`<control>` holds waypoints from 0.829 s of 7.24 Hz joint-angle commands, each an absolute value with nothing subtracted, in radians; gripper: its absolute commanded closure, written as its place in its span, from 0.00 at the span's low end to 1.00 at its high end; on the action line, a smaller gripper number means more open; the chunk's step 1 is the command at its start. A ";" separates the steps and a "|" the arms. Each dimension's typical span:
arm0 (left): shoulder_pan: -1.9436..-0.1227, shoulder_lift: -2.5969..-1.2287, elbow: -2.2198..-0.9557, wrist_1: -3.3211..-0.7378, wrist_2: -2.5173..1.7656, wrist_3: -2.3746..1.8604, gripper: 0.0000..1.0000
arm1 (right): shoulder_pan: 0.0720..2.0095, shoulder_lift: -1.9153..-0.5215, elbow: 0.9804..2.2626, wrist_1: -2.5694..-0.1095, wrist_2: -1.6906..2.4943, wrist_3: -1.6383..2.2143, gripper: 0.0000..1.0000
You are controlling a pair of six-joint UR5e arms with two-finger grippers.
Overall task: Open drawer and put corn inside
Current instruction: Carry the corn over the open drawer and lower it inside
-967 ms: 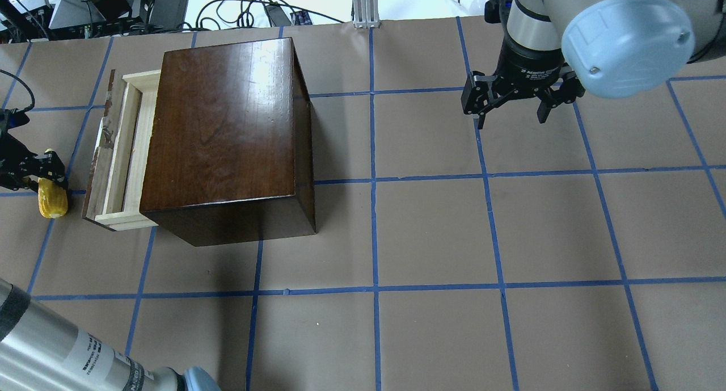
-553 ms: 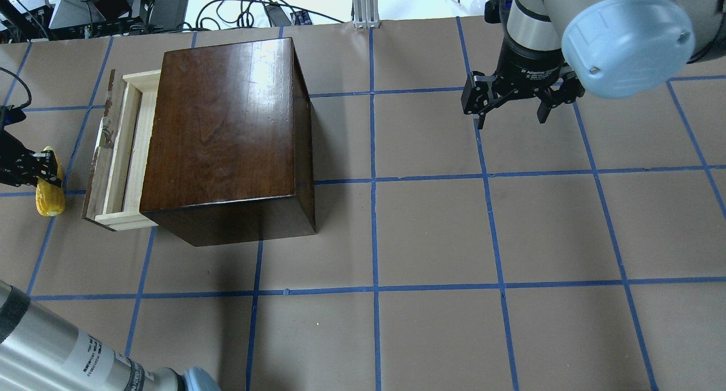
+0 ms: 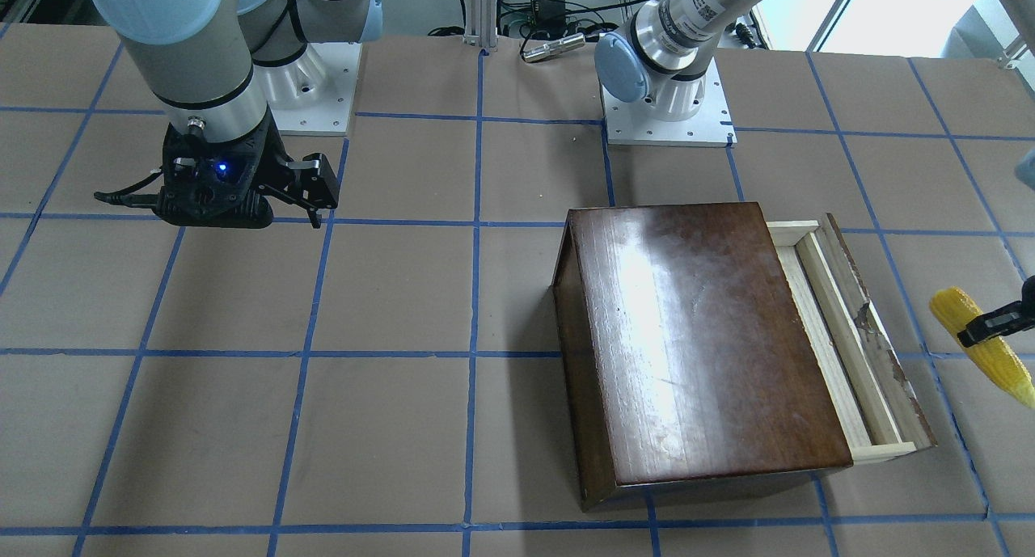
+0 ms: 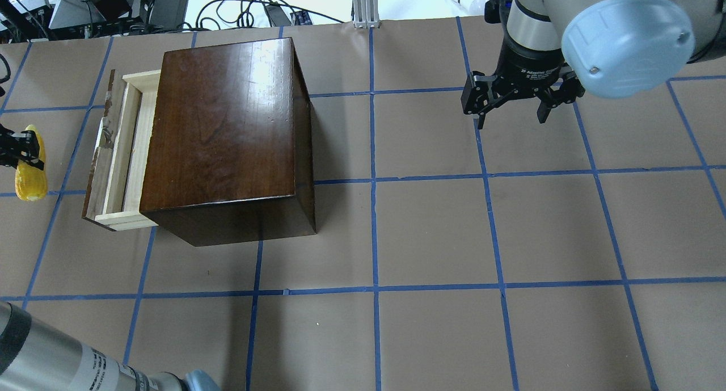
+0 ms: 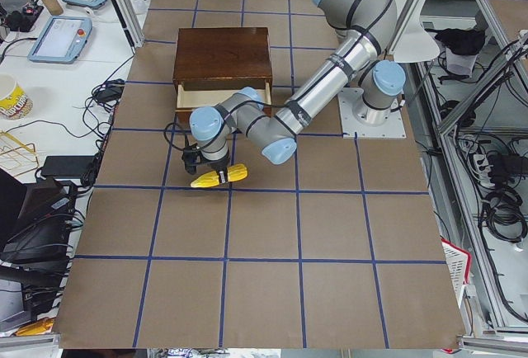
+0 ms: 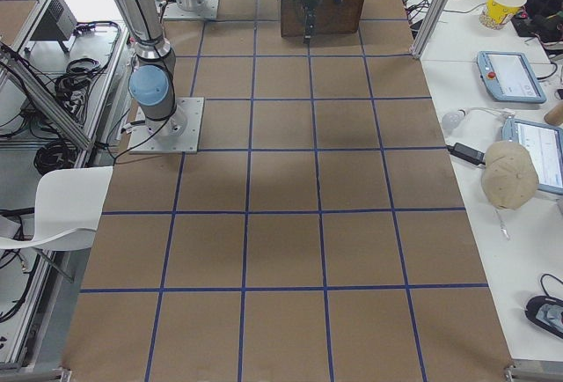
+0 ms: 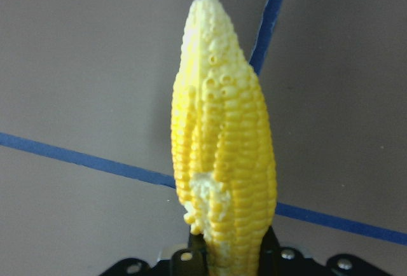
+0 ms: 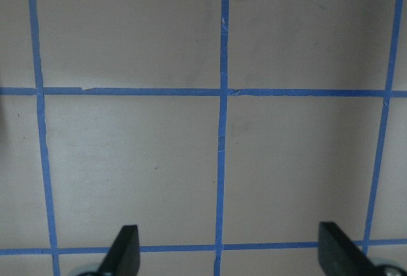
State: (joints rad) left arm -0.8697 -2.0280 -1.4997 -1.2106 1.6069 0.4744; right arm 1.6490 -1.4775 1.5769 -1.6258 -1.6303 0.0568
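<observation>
Overhead: corn (image 4: 28, 181) pinched in the left gripper (image 4: 25, 151), just beside the pulled-out drawer (image 4: 122, 152), long axis parallel to its front; right gripper (image 4: 512, 117) spread wide, empty; left wrist alone shows the tapered tip pointing away from the wrist.

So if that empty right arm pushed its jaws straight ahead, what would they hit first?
The right gripper points straight down, jaws open, at the brown paper-covered table with blue tape lines. Nothing shows in between, so probably bare table.
</observation>
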 commanded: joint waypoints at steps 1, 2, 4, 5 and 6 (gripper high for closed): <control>-0.975 -1.904 -1.453 -1.354 1.608 0.466 1.00 | 1.649 -1.477 1.577 -1.625 -1.628 0.057 0.00; -1.038 -1.864 -1.445 -1.400 1.606 0.466 1.00 | 1.649 -1.477 1.577 -1.624 -1.628 0.057 0.00; -1.167 -1.824 -1.454 -1.445 1.611 0.466 1.00 | 1.649 -1.477 1.577 -1.626 -1.626 0.057 0.00; -1.213 -1.821 -1.456 -1.466 1.611 0.466 1.00 | 1.649 -1.477 1.577 -1.625 -1.628 0.057 0.00; -1.230 -1.827 -1.469 -1.471 1.609 0.468 1.00 | 1.649 -1.477 1.577 -1.626 -1.628 0.057 0.00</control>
State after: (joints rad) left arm -1.1893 -1.8271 -1.4575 -1.4555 1.6099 0.4666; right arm 1.6490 -1.4772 1.5769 -1.6252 -1.6271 0.0568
